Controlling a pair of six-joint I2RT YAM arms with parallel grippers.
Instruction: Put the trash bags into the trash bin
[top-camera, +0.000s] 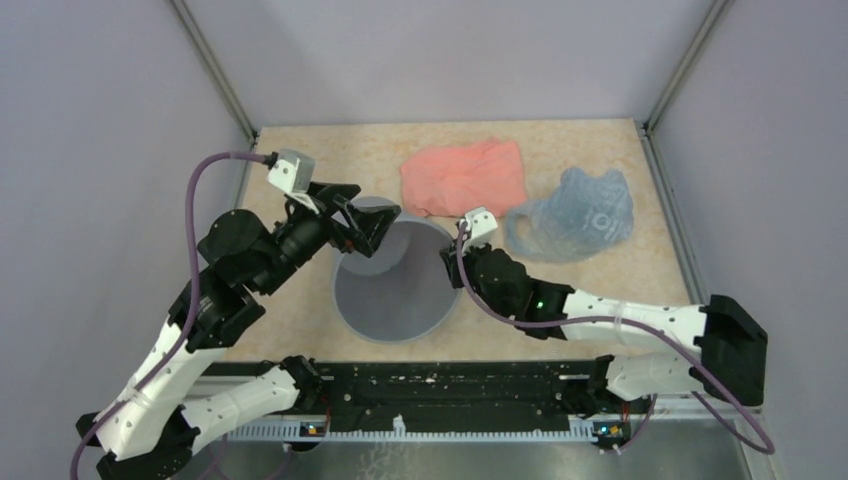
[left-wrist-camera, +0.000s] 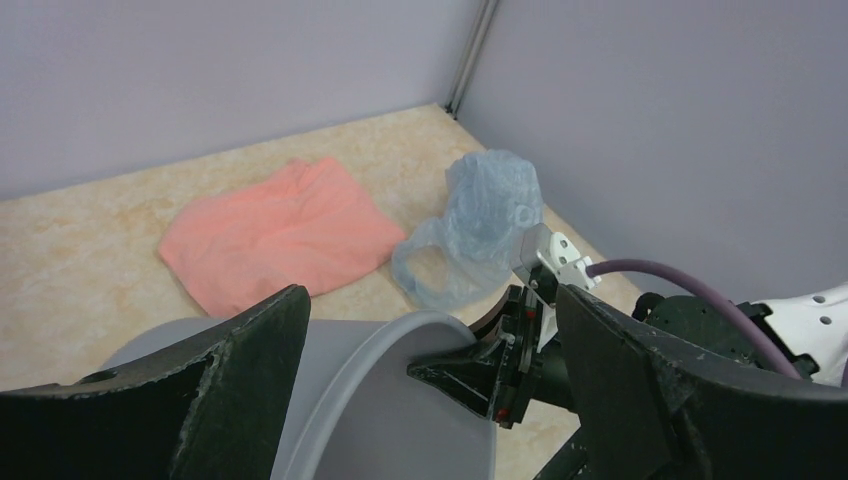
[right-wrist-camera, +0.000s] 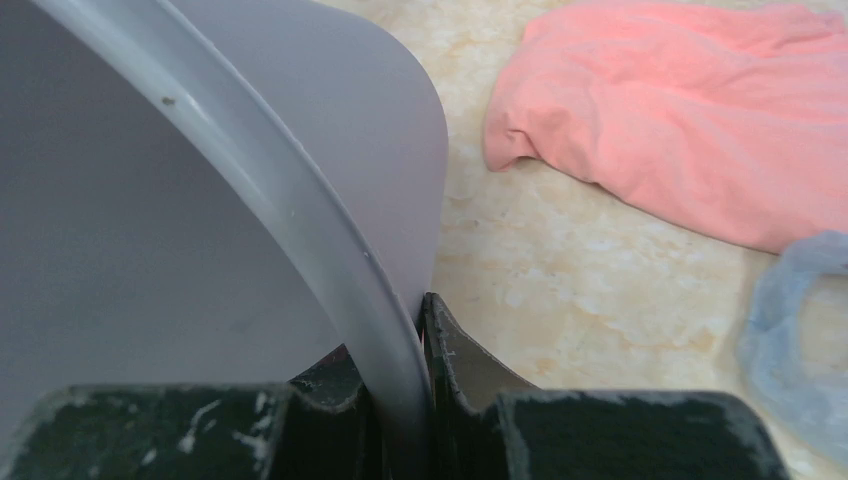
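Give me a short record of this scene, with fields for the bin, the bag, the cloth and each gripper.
bin: on the table, nothing seen inside
blue bag: crumpled on the table, right of the bin, outside it
pink cloth: lying behind the bin, beside the bag
right gripper: shut on the bin's right rim
left gripper: open, at the bin's far left rim

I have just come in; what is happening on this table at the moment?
The right tool is shut on the right rim of the grey trash bin, one finger inside and one outside. The left tool is open above the far-left rim. The pale-blue trash bag lies on the table behind and right of it, not yet picked up, beside a pink cloth.
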